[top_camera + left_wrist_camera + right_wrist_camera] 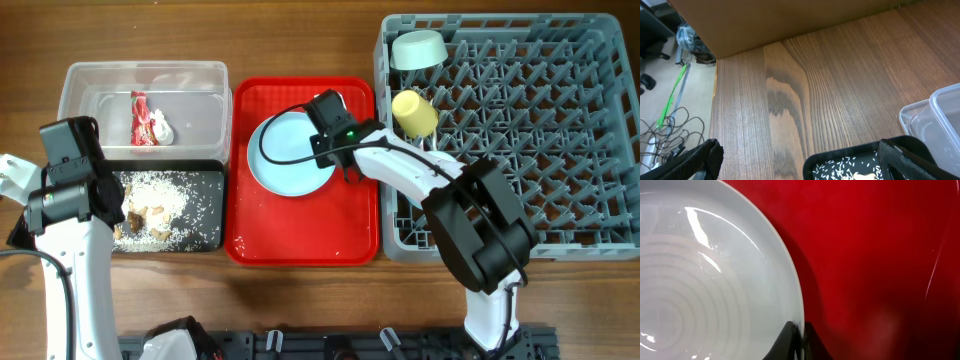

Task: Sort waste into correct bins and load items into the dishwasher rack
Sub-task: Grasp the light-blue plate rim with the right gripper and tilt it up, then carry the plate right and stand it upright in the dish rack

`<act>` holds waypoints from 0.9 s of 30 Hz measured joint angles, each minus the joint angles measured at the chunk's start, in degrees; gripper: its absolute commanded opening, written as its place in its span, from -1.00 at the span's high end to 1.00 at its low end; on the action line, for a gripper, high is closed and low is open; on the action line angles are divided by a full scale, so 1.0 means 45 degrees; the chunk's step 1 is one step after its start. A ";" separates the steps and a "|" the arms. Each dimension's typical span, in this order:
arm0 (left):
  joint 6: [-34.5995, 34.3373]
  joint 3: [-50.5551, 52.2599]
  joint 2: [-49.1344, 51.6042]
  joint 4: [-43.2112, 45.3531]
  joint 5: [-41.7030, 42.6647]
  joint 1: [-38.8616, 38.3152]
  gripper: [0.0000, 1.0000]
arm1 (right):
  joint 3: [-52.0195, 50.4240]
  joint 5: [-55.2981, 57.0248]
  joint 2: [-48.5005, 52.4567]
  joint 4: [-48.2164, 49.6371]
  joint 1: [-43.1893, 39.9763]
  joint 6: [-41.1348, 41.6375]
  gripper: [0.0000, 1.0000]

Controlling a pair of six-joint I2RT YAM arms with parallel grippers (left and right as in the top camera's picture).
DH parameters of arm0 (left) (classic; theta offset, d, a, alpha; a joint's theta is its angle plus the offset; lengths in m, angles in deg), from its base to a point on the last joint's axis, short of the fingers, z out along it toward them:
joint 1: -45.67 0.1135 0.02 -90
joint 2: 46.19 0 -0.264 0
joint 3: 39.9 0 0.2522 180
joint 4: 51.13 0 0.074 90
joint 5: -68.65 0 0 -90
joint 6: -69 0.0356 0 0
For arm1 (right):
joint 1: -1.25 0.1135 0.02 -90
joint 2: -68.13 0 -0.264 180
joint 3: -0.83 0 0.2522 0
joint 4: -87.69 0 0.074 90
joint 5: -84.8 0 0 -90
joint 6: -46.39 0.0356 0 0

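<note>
Right hand (800, 339) pinches the rim of the glossy, ring-ridged pale-blue plate (700, 290) — left hand (800, 161) gapes.

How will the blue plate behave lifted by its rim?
Likely stiff: the light blue plate shows a crisp round rim. Glossy highlights suggest slippery. The right gripper pinches one edge only, so it may swing or tilt.

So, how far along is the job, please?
Done: red printed wrapper and white paper scrap in the clear plastic tub, loose rice in the black tub, pale mint bowl and yellow cup in the grey pegged rack. In hand: right claw pinches the light blue round plate at its rim. Left: racking it.
</note>
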 measured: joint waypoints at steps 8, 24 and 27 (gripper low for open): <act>0.0000 0.0000 0.0005 -0.0005 0.0000 0.0000 -1.00 | 0.0019 -0.0204 -0.0476 -0.0384 0.0005 -0.0010 0.91; 0.0000 0.0000 0.0000 0.0000 0.0000 0.0000 -1.00 | 0.0019 0.4988 -0.7529 -0.1724 0.0005 -0.1496 0.92; 0.0000 0.0000 0.0000 0.0000 0.0000 0.0000 -1.00 | 0.0019 0.7043 -0.8014 -0.1977 -0.0170 -0.2720 0.92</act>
